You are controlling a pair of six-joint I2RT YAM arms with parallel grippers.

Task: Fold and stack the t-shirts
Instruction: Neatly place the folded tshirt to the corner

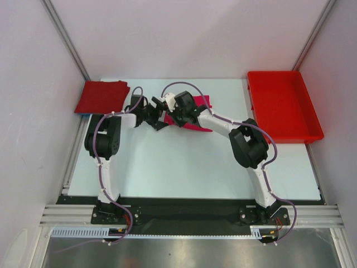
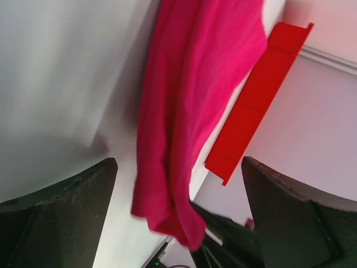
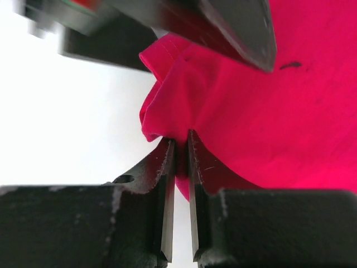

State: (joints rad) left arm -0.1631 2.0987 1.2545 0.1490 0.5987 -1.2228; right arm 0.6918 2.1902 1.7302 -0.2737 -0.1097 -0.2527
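Observation:
The magenta-pink t-shirt (image 1: 199, 121) lies at the table's middle back, partly hidden under both grippers. My right gripper (image 1: 172, 114) is shut on a bunched edge of it; the right wrist view shows the jaws (image 3: 181, 146) pinching a fold of the pink cloth (image 3: 262, 111). My left gripper (image 1: 159, 118) is close beside it, open, its fingers spread wide on either side of the pink shirt (image 2: 189, 106) without holding it. The darker crimson t-shirt (image 1: 102, 96) lies folded flat at the back left corner.
A rigid red plastic tray (image 1: 283, 106) stands at the back right and also shows in the left wrist view (image 2: 254, 106). White walls close in the back and both sides. The two arms' wrists nearly touch above the pink shirt.

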